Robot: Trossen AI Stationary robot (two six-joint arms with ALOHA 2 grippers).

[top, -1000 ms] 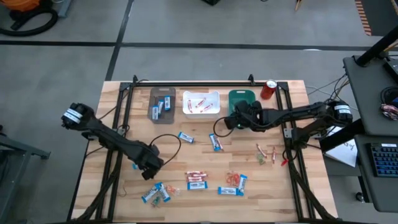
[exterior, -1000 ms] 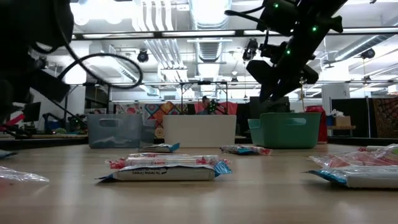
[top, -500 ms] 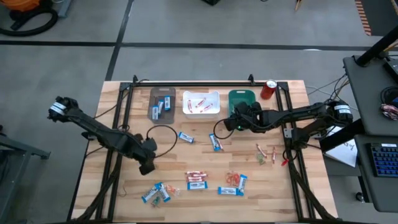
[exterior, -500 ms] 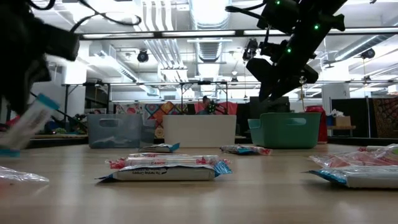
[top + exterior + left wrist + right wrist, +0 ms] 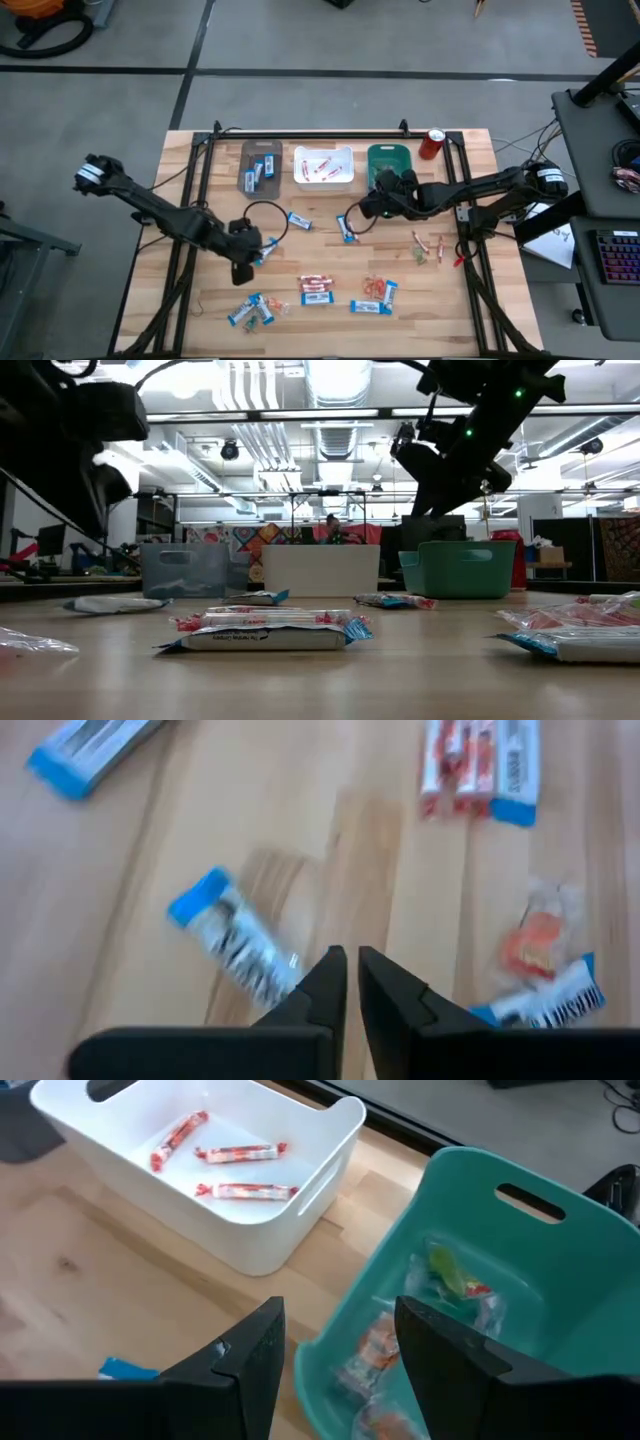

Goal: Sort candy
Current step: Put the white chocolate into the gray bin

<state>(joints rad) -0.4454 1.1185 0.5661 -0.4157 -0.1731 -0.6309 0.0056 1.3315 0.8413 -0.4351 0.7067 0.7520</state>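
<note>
Candy lies scattered on the wooden table (image 5: pixel 200 330): blue-and-white bars (image 5: pixel 298 220), red-and-white bars (image 5: pixel 315 284) and small orange-red twists (image 5: pixel 430 245). My left gripper (image 5: pixel 247 266) hovers shut over the near left part of the table, slanting down. One blue-and-white bar (image 5: pixel 235 945) lies flat on the wood just beside its fingers (image 5: pixel 322 985); the same bar (image 5: pixel 110 603) shows in the low view. My right gripper (image 5: pixel 340 1370) hangs open above the table, just before the teal bin (image 5: pixel 500 1280) and the white bin (image 5: pixel 250 1210), with nothing between its fingers.
At the far edge stand a grey bin (image 5: pixel 260 165) with blue bars, the white bin (image 5: pixel 323 165) with red-and-white bars, the teal bin (image 5: pixel 388 160) with twists, and a red can (image 5: pixel 432 143). Black frame rails (image 5: pixel 195 200) run along both sides.
My left gripper has risen a little and tipped up from pointing steeply down, rolling as it went. The blue-and-white bar that hung tilted from it half a second ago has dropped and now lies flat on the table beside it.
</note>
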